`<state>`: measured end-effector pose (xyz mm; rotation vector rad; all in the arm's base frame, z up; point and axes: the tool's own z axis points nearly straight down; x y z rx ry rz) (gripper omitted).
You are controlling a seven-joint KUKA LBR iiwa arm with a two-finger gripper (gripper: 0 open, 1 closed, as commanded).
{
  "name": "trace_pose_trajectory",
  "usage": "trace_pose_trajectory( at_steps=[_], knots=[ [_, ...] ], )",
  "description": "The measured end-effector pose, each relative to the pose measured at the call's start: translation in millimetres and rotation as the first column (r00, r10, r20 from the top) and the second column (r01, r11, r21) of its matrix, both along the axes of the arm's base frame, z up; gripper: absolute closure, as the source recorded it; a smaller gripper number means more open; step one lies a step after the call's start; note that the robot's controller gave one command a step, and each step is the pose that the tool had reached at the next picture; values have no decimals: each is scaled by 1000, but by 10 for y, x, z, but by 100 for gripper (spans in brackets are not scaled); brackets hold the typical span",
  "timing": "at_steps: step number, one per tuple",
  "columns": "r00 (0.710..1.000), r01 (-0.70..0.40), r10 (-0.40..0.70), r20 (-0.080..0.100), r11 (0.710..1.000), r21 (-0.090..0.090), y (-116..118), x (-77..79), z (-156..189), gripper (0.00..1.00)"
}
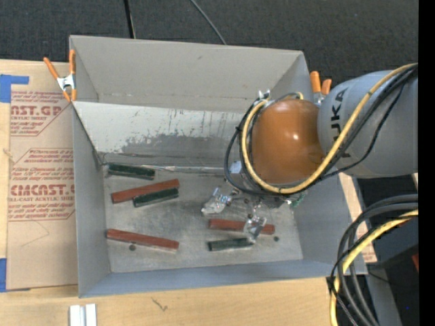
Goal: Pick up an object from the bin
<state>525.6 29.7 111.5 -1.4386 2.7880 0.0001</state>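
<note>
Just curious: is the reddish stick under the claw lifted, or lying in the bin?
Lying in the bin: the reddish stick rests flat on the floor, the gripper just above it.

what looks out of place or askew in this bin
Nothing stands out. The red and green sticks lie flat at loose angles, all inside the bin; none looks broken or spilled. The gripper is above the red stick and green stick at the right. The back wall is scuffed.

Dark carpet floor at top, thin blk cable on it; light wood surface along btm.
</note>
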Motion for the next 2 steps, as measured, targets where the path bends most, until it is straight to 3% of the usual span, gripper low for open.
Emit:
trace_pose_trajectory(
  at_steps=[1, 2],
  knots=[
    [999, -32, 32, -4, 999, 0, 182, 243, -171, 0],
    [991, 136, -136, 1, 991, -1, -323, -156, -339, 100]
  ],
)
